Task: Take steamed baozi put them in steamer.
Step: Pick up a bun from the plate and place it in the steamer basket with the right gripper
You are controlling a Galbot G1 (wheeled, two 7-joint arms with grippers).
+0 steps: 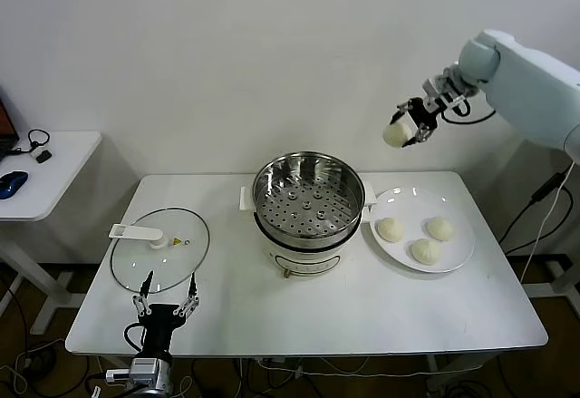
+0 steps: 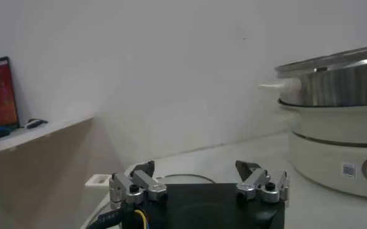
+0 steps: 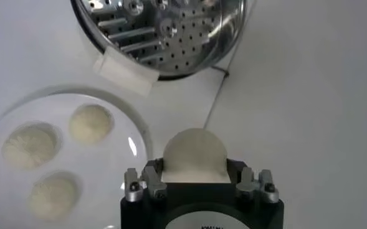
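My right gripper (image 1: 405, 131) is shut on one cream-white baozi (image 1: 395, 134) and holds it high in the air, above the gap between the steamer and the plate. In the right wrist view the baozi (image 3: 194, 155) sits between the jaws. Three more baozi (image 1: 391, 229) (image 1: 439, 228) (image 1: 425, 251) lie on the white plate (image 1: 458, 262). The steel steamer basket (image 1: 308, 200) stands empty on its white cooker base at the table's middle. My left gripper (image 1: 166, 300) is open and empty, low at the table's front left edge.
The round glass lid (image 1: 159, 247) with a white handle lies flat on the table's left, just behind my left gripper. A small side table (image 1: 50, 171) with a mouse stands at the far left. Cables hang under the table's front edge.
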